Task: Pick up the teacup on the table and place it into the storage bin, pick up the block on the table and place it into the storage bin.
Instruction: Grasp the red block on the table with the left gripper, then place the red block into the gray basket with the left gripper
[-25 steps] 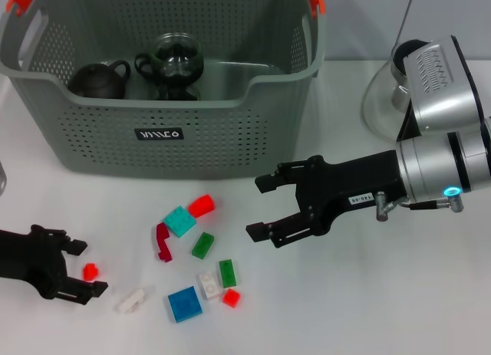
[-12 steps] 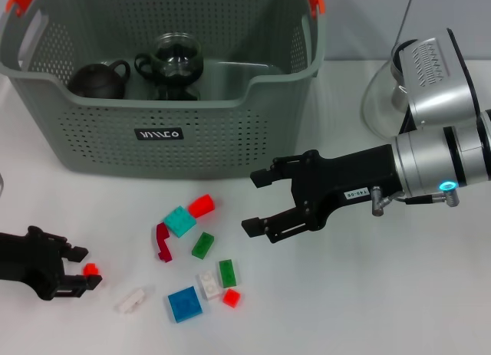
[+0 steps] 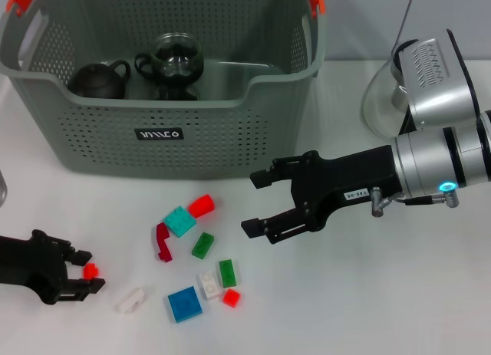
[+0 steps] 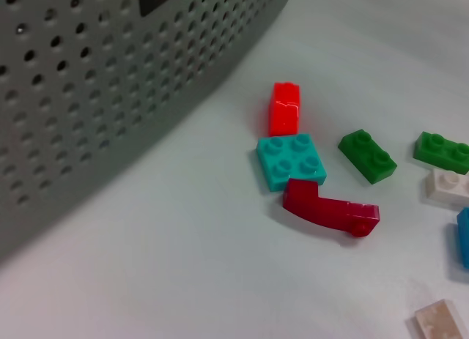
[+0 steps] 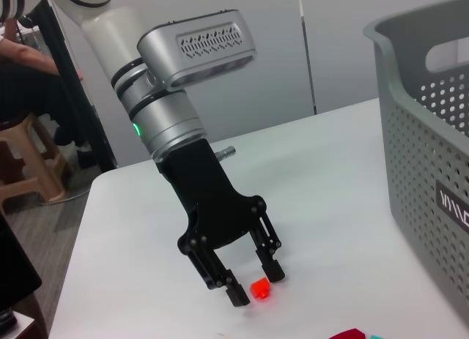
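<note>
1. Nearest us, our left gripper (image 3: 86, 274) sits low at the table's (image 3: 368, 294) left front edge, fingers narrowly spread around a small red block (image 3: 90, 270); we cannot tell whether they touch it.
2. Loose blocks lie mid-table: a blue one (image 3: 185, 304), a teal one (image 3: 179, 221) and a dark red curved piece (image 3: 162, 241).
3. Our right gripper (image 3: 261, 202) hovers just right of them, jaws wide and holding nothing, with open table in front of it.
4. Behind stands the storage bin (image 3: 176, 136), its black label unreadable, holding a dark teapot (image 3: 98, 80) and a glass teacup (image 3: 173, 62).
</note>
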`<action>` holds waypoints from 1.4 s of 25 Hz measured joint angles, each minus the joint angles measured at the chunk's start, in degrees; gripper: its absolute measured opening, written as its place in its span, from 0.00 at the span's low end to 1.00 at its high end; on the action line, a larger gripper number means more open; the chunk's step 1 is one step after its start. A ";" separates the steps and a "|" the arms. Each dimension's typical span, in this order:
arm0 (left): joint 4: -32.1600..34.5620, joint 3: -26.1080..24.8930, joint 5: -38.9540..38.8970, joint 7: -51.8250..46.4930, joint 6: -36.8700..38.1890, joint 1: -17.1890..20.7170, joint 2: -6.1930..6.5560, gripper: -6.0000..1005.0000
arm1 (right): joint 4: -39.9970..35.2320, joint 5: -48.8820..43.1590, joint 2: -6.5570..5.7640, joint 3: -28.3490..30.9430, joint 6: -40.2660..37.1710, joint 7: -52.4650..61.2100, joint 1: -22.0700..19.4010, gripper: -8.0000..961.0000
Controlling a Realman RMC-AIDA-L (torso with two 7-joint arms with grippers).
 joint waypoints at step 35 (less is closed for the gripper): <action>6.08 -5.32 -36.22 -17.03 9.91 -14.55 2.95 0.19 | -0.82 -0.07 -1.54 0.80 -3.10 1.47 -4.35 0.95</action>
